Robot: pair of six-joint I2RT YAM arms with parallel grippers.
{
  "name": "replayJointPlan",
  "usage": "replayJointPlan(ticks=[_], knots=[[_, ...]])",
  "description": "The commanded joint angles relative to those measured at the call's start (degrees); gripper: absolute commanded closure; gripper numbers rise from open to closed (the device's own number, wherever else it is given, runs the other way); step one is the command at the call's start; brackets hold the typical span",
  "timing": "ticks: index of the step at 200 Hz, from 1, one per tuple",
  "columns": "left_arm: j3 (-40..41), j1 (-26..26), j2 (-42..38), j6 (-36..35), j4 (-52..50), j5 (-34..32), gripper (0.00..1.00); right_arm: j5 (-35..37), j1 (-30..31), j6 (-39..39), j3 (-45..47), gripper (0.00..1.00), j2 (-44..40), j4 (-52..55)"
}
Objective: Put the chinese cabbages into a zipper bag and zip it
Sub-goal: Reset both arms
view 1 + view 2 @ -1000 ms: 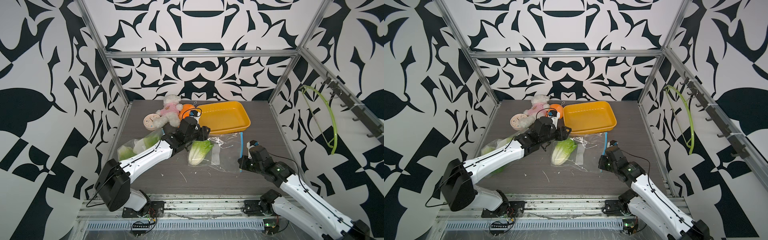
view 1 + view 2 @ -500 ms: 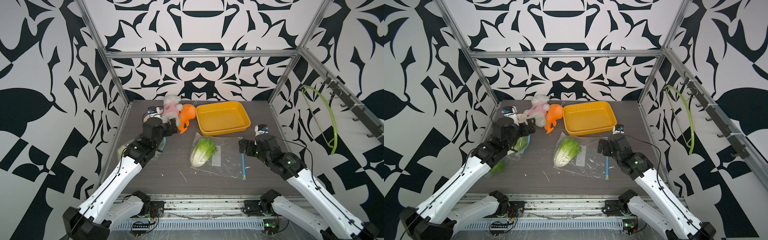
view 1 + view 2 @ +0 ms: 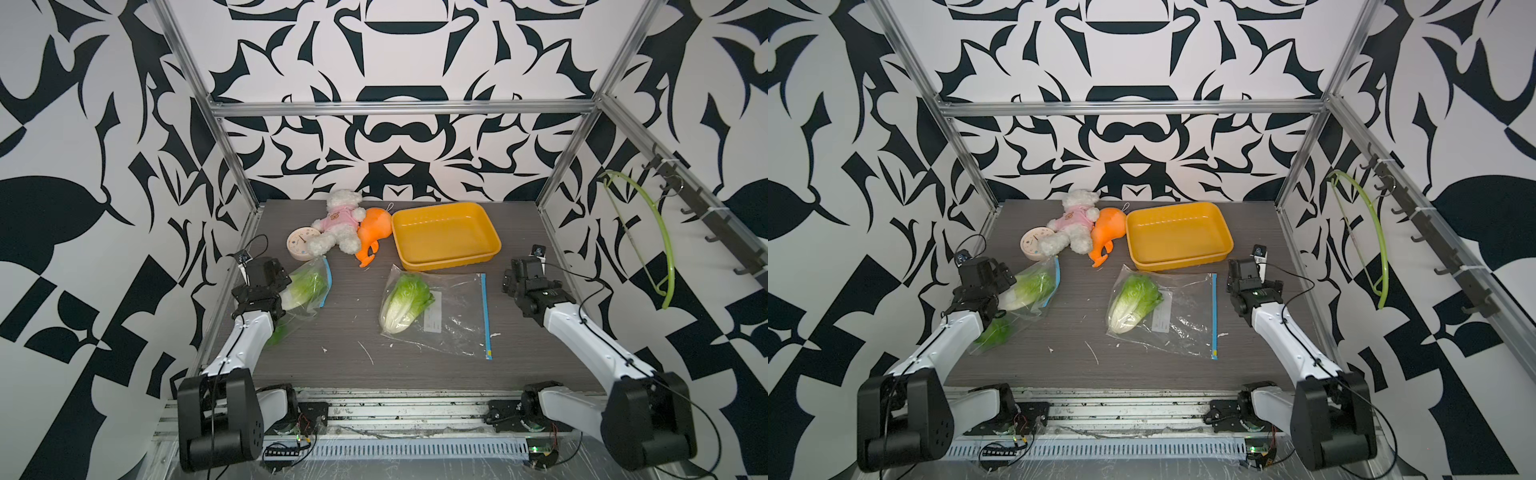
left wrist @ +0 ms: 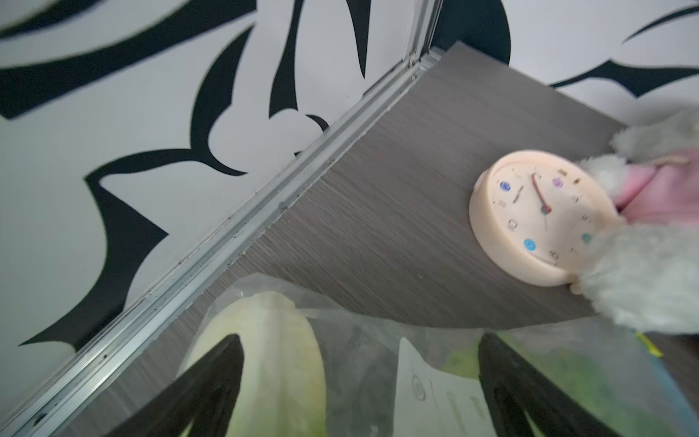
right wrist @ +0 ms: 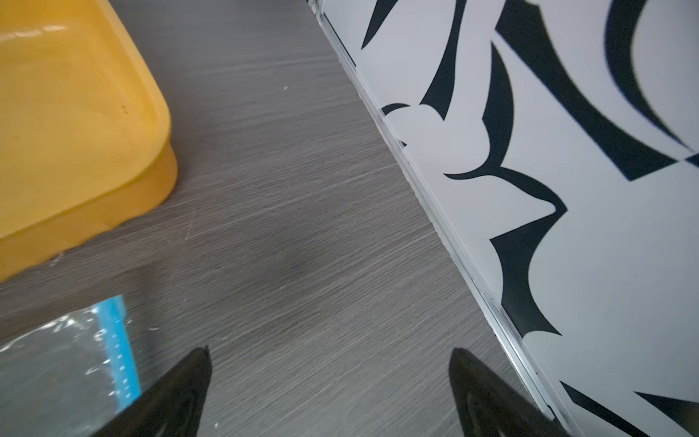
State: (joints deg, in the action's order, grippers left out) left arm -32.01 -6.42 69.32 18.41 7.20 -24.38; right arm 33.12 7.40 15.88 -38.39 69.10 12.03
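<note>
Both arms have drawn back from the centre zipper bag (image 3: 457,309) to the table's (image 3: 353,374) side edges, letting go; one chinese cabbage (image 3: 405,301) lies inside it, so that bag seems packed; the left gripper (image 4: 359,336) hovers over a second bagged cabbage (image 3: 305,286), jaws wide, empty; the right gripper (image 5: 329,350), also wide and empty, over bare table.

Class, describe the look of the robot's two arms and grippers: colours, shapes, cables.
Both the left arm and right arm have white links with bulky black joint housings and thin black cables along them. The left gripper and right gripper have black, tapering, pointed fingers.
</note>
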Motion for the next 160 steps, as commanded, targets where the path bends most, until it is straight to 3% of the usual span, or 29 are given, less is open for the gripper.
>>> replayJointPlan(ticks=[1,16,41,68,87,109,160], knots=[[4.4,-0.2,2.1,-4.4,19.6,2.8,0.01,0.0,-1.4,-3.6,2.8,0.00,3.9,-15.6],[7.8,-0.2,5.7,-4.7,28.5,5.3,0.01,-2.4,-1.6,-4.9,6.4,0.00,5.5,-24.1],[7.7,0.0,12.6,-6.9,33.1,10.1,0.01,-9.0,-1.6,-10.0,12.3,0.01,8.3,-40.3],[10.4,0.6,16.3,-9.0,41.0,14.5,0.01,-15.7,-1.7,-13.9,14.7,0.00,11.9,-51.4],[14.1,1.0,20.5,-10.4,53.6,16.1,0.01,-21.4,-1.7,-15.8,15.7,0.00,14.7,-55.9],[12.0,1.0,18.2,-9.4,45.0,14.6,0.01,-27.5,-1.7,-18.0,19.2,0.01,19.3,-65.8],[11.4,1.4,18.8,-9.4,45.3,13.8,0.01,-20.6,-1.8,-15.5,18.3,0.01,19.5,-64.1]])
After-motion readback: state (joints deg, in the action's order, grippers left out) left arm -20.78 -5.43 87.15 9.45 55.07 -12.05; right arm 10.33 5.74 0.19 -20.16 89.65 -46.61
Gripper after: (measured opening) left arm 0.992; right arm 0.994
